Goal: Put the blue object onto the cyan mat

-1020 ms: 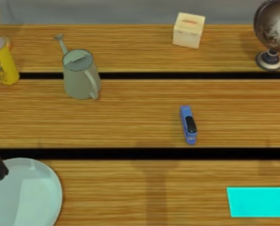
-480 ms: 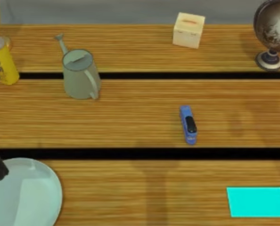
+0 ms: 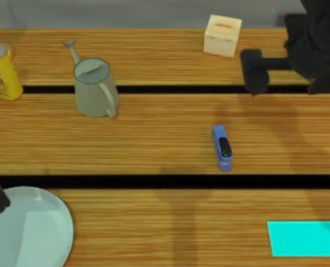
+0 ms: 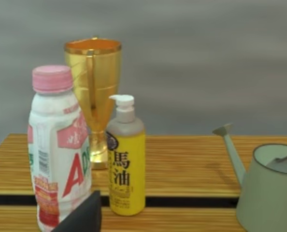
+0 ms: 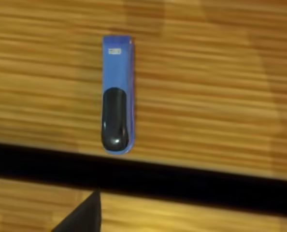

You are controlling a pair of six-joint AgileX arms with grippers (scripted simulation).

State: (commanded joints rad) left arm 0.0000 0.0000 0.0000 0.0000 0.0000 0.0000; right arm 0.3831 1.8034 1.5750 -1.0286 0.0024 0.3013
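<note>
Barely begun: the blue object [image 3: 221, 147] lies untouched on the wood, well apart from the cyan mat [image 3: 303, 238]. Right gripper [image 3: 255, 71] hangs beside the cream box [image 3: 223, 35]; whether its fingers are spread, I cannot tell. Grasp, carry and placement all remain.

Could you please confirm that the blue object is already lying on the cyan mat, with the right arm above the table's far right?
Not quite: the top view shows the blue object lying on bare wood, apart from the cyan mat. The right arm is indeed above the table's far right.
</note>
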